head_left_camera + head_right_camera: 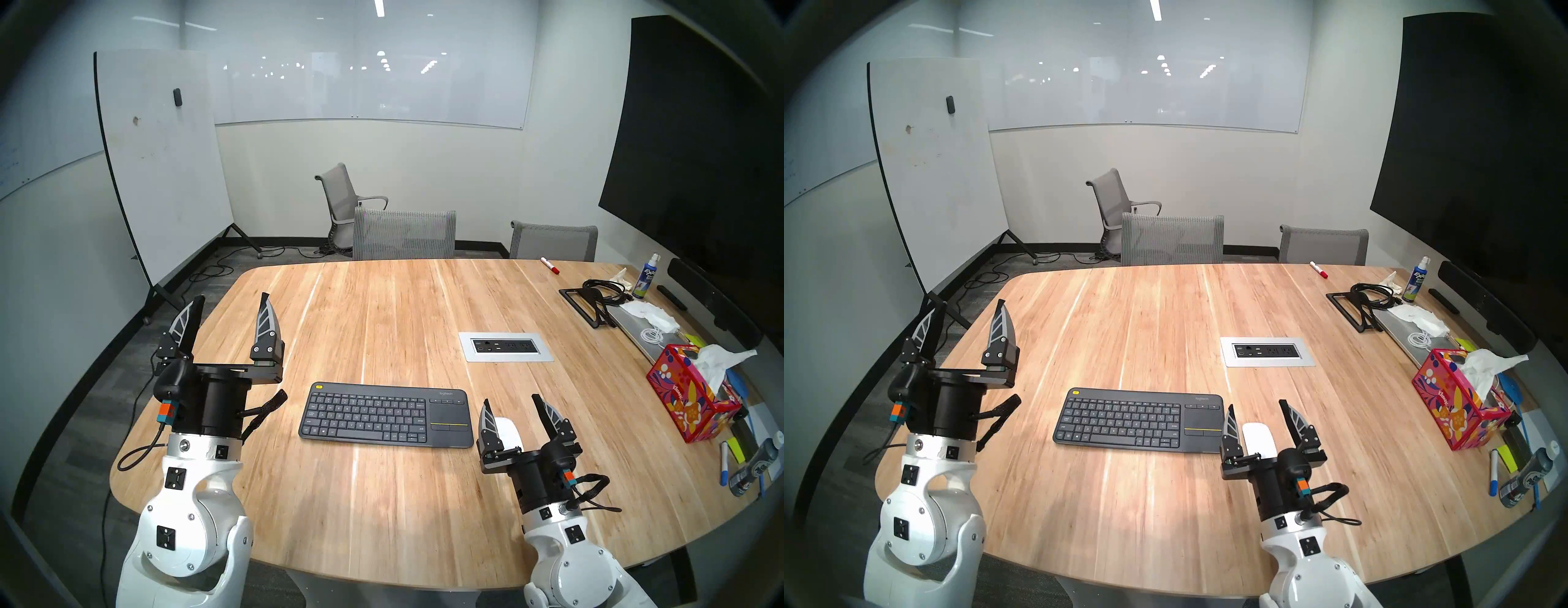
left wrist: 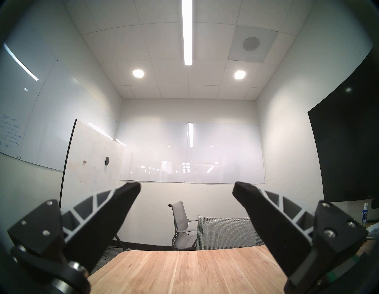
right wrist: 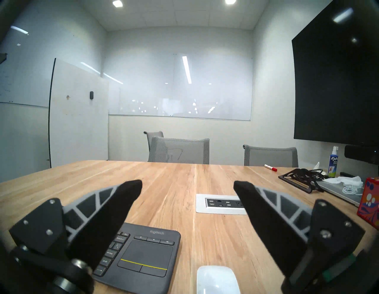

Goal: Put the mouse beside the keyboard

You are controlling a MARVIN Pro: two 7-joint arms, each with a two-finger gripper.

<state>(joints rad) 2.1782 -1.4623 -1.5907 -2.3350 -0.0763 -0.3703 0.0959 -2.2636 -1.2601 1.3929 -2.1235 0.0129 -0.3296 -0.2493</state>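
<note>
The mouse (image 3: 217,279) lies free below the spread right claw (image 3: 187,185).

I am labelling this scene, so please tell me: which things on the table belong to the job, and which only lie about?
Belong to the job:
- glossy white oval mouse
- flat dark grey keyboard
- open right gripper

Only lying about:
- colourful tissue box
- red-capped marker
- blue-labelled spray bottle
- coiled black cable
</note>
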